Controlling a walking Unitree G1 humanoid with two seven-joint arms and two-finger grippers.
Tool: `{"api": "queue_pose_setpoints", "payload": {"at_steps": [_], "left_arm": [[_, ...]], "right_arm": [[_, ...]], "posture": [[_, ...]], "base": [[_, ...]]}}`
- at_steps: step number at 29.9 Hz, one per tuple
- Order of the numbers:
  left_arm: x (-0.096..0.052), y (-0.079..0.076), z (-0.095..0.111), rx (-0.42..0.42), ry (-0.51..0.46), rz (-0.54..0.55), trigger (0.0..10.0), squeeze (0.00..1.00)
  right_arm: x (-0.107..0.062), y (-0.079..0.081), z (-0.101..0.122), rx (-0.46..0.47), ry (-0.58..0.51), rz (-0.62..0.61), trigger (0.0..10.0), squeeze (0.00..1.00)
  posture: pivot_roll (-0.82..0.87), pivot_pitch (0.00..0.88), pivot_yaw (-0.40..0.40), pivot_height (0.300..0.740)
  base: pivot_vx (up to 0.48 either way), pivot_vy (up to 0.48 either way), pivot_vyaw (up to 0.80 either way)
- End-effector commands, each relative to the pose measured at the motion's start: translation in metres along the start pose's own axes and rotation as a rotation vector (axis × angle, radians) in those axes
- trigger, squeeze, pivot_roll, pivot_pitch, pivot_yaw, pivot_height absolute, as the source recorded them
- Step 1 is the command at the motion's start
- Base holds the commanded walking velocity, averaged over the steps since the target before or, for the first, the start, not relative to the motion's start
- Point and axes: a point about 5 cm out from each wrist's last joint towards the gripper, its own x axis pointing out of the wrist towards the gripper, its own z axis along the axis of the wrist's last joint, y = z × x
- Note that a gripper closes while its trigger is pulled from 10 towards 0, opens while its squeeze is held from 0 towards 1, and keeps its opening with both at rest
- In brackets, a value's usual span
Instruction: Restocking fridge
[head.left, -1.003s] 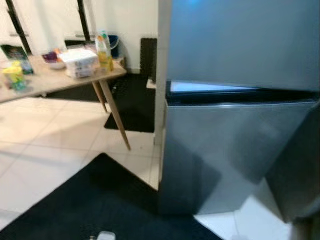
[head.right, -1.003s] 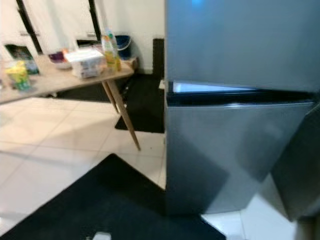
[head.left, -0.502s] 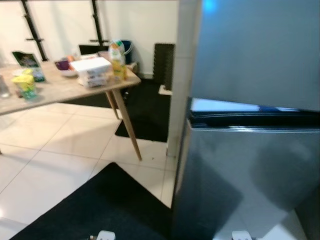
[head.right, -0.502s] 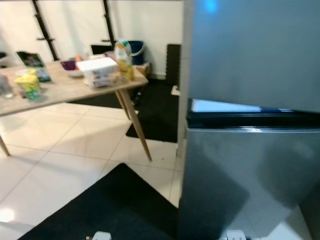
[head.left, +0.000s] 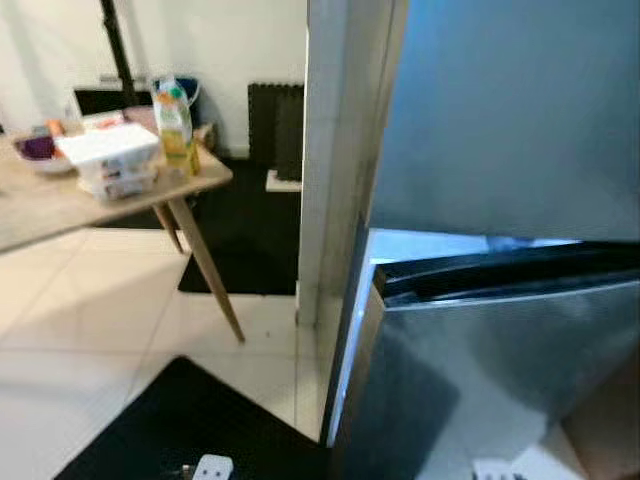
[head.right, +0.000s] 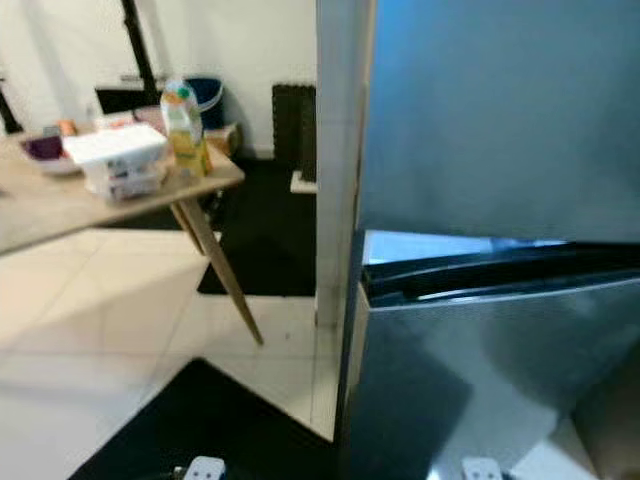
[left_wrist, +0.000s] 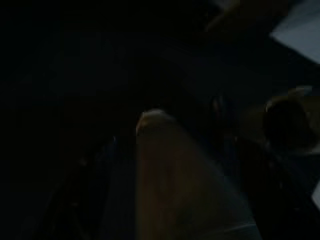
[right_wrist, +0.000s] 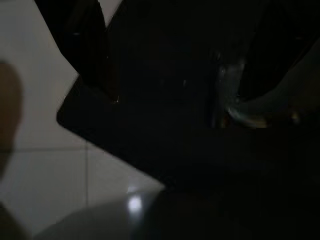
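The robot stands close before the tall grey steel fridge (head.left: 500, 150), on the near right, its doors not fully shut, a lit gap between upper and lower door; this looks like the approach step, nothing yet carried; both arms are moving over the black floor mat (head.right: 230, 430), and in the dark wrist views it cannot be told whether the left claw or right claw is released or clenched; next, a door must be pulled wide; far left, the wooden surface (head.left: 60, 200) bears a white box (head.left: 108, 160) and a yellow bottle (head.left: 176, 130), likely stock to fetch.
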Motion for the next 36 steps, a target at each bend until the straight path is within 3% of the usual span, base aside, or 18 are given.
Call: {"api": "queue_pose_setpoints", "payload": {"at_steps": [1,8,10,13,14,21,36], "left_arm": [[-0.002,0.001,-0.014,-0.016,0.046,0.007,10.0,0.0],[-0.002,0.0,-0.014,-0.015,0.047,0.005,10.0,0.0],[-0.002,0.0,-0.015,-0.007,0.05,0.003,10.0,0.0],[-0.002,0.0,-0.014,-0.005,0.049,0.002,10.0,0.0],[-0.002,0.0,-0.014,-0.004,0.048,0.001,10.0,0.0],[-0.002,-0.002,-0.015,0.008,0.051,-0.006,10.0,0.0],[-0.003,0.0,-0.017,0.024,0.059,-0.006,10.0,0.0]], "right_arm": [[0.0,-0.004,0.007,0.064,-0.046,-0.007,10.0,0.0],[0.001,-0.008,0.023,0.146,-0.118,-0.008,10.0,0.0],[0.001,-0.015,0.046,0.252,-0.22,-0.011,10.0,0.0],[0.0,-0.017,0.051,0.27,-0.24,-0.012,10.0,0.0],[0.0,-0.02,0.064,0.289,-0.284,-0.011,10.0,0.0],[0.0,-0.02,0.079,0.3,-0.337,0.002,10.0,0.0],[-0.006,-0.01,0.14,0.321,-0.531,0.088,10.0,0.0]], "posture": [[-0.04,0.007,-0.01,0.74],[-0.04,0.008,-0.008,0.74],[-0.04,0.009,-0.008,0.74],[-0.04,0.009,-0.008,0.74],[-0.04,0.008,-0.01,0.74],[-0.04,0.008,-0.011,0.74],[-0.04,0.013,-0.011,0.74]], "base": [[0.0,0.0,0.0],[0.0,0.0,0.0],[0.0,0.0,0.0],[0.0,0.0,0.0],[0.0,0.0,0.0],[0.0,0.0,0.0],[0.0,0.0,0.0]]}}
